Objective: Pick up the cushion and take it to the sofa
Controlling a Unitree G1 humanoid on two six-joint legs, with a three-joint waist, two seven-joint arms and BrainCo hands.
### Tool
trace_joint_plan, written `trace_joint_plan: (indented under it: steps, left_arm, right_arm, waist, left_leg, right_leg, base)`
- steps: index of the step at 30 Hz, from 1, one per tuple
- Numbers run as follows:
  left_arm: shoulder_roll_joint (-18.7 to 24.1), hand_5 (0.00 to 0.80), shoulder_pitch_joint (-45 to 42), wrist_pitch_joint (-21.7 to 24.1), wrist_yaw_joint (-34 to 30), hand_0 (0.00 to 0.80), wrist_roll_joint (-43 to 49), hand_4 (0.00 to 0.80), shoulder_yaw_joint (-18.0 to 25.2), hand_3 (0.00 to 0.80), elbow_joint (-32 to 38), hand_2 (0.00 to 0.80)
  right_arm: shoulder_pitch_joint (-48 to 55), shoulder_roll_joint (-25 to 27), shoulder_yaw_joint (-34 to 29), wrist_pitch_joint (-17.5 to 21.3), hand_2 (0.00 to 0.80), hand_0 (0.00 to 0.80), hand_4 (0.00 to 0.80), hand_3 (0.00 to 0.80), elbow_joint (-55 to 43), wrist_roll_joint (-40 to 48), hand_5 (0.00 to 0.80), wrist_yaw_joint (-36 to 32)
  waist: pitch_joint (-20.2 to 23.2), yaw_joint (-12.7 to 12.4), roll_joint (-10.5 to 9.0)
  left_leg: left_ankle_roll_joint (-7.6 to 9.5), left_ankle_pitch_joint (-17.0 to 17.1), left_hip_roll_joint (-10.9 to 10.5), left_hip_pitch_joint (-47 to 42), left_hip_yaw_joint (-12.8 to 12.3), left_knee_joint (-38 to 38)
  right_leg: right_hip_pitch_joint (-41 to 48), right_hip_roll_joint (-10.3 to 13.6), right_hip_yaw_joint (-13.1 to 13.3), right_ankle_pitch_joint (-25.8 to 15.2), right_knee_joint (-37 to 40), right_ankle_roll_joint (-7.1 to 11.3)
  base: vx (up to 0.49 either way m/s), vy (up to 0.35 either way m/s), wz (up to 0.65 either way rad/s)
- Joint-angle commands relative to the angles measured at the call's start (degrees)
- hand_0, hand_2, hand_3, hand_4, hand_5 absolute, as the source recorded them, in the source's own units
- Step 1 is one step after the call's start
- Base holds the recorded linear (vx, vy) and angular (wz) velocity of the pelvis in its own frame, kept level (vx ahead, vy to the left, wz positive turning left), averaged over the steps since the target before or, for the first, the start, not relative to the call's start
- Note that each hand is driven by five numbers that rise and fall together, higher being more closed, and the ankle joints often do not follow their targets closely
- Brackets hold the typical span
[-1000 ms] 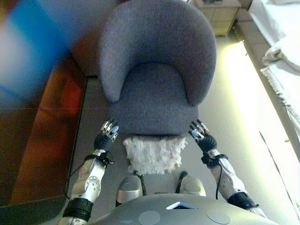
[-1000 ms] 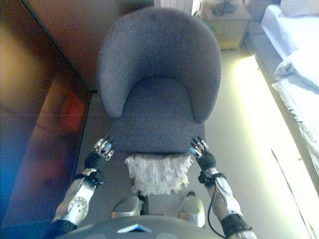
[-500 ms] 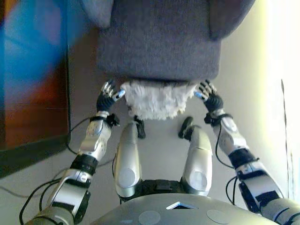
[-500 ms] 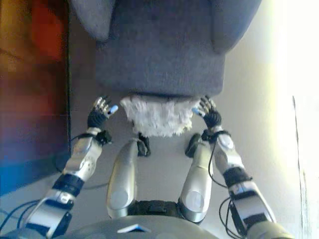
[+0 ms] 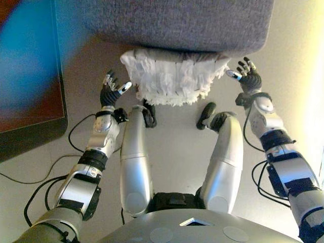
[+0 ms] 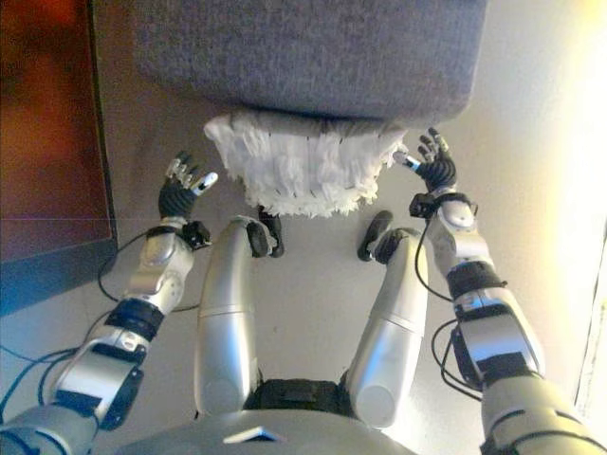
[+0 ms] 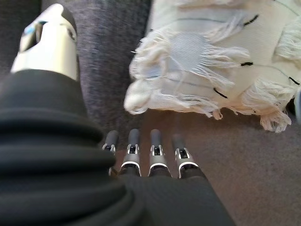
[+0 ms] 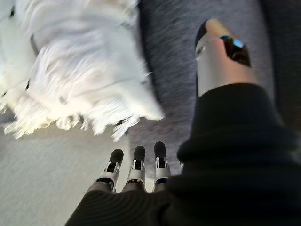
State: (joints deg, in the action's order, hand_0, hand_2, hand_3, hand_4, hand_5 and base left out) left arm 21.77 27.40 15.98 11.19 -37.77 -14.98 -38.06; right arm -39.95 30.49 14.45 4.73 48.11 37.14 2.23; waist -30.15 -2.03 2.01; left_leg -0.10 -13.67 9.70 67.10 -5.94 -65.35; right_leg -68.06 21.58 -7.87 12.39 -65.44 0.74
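Left hand [image 5: 110, 91] and right hand [image 5: 247, 80] – both spread, empty – are flanking the fringed cushion [image 5: 173, 78]; grasp and carry remaining

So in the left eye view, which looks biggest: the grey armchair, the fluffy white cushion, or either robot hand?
Largest to smallest as seen:
1. Grey armchair, though only its seat front shows.
2. White fringed cushion.
3. Left robot hand and right robot hand: they look alike, so no ranking between them.

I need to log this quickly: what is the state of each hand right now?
Left hand: open, holding nothing, beside the white fringed cushion.
Right hand: open, holding nothing, at the cushion's other side.
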Motion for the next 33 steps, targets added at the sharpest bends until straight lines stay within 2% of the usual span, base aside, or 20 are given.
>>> trace_joint_plan:
  steps: [1, 7, 16, 23, 33]
  left_arm:
    - [0.08, 0.0, 1.61, 1.84, -0.76, 0.0, -3.77, 0.0, 1.15, 0.0, -1.57, 0.0]
    - [1.5, 0.0, 4.81, 0.1, -2.49, 0.0, -4.36, 0.0, 0.75, 0.0, -2.79, 0.0]
    - [5.42, 0.0, 12.72, -5.6, -8.45, 0.0, -6.99, 0.0, -2.08, 0.0, -4.22, 0.0]
    - [7.54, 0.0, 19.93, -8.44, -5.83, 0.0, -6.77, 0.0, -4.2, 0.0, -9.71, 0.0]
    - [8.39, 0.0, 29.16, -12.38, 1.83, 0.0, -6.61, 0.0, -5.85, 0.0, -18.07, 0.0]
  right_arm:
    - [-3.5, 3.0, 1.08, -1.35, 0.0, 0.0, 0.0, 0.0, 1.75, -0.62, 0.0, -1.35]
    - [-6.09, 3.42, 2.48, -4.14, 0.0, 0.0, 0.0, 0.0, 4.82, -0.51, 0.0, -2.6]
    - [-10.54, 4.11, 8.39, -6.58, 0.0, 0.0, 0.0, 0.0, 4.88, -4.63, 0.0, -13.0]
    - [-17.25, 3.45, 12.12, -6.19, 0.0, 0.0, 0.0, 0.0, 8.47, -4.0, 0.0, -14.22]
    - [-25.0, 1.21, 15.95, -6.18, 0.0, 0.0, 0.0, 0.0, 8.25, -2.5, 0.0, -12.23]
  waist:
    - [0.36, 1.35, 3.59]
    - [0.36, 1.86, 3.7]
    - [0.36, 2.87, 3.46]
    - [0.36, 3.06, 3.34]
    - [0.36, 3.31, 2.78]
  left_leg:
    - [-1.16, -8.01, 0.77, -0.28, 0.69, -4.91]
    - [-0.91, -8.5, 1.72, 4.49, 0.82, -9.05]
    - [-1.17, -8.39, 2.74, 8.8, 0.68, -12.19]
    - [-1.44, -8.21, 3.14, 11.89, 0.94, -14.0]
    - [-1.44, -8.27, 3.04, 15.86, 1.33, -15.31]
  right_leg:
    - [-0.51, -0.26, 7.29, 0.94, -1.24, 5.48]
    - [-4.77, -0.91, 8.41, 2.08, -4.51, 4.59]
    - [-8.81, -1.42, 9.83, 2.42, -7.1, 4.18]
    - [-12.08, -1.24, 10.19, 2.46, -8.88, 3.98]
    - [-15.81, -1.21, 10.5, 1.94, -9.02, 3.57]
  base:
    - [-0.003, 0.014, -0.05]
    - [0.013, 0.029, -0.06]
    - [0.003, 0.031, -0.02]
    - [0.0, 0.0, 0.0]
    - [-0.004, -0.002, 0.0]
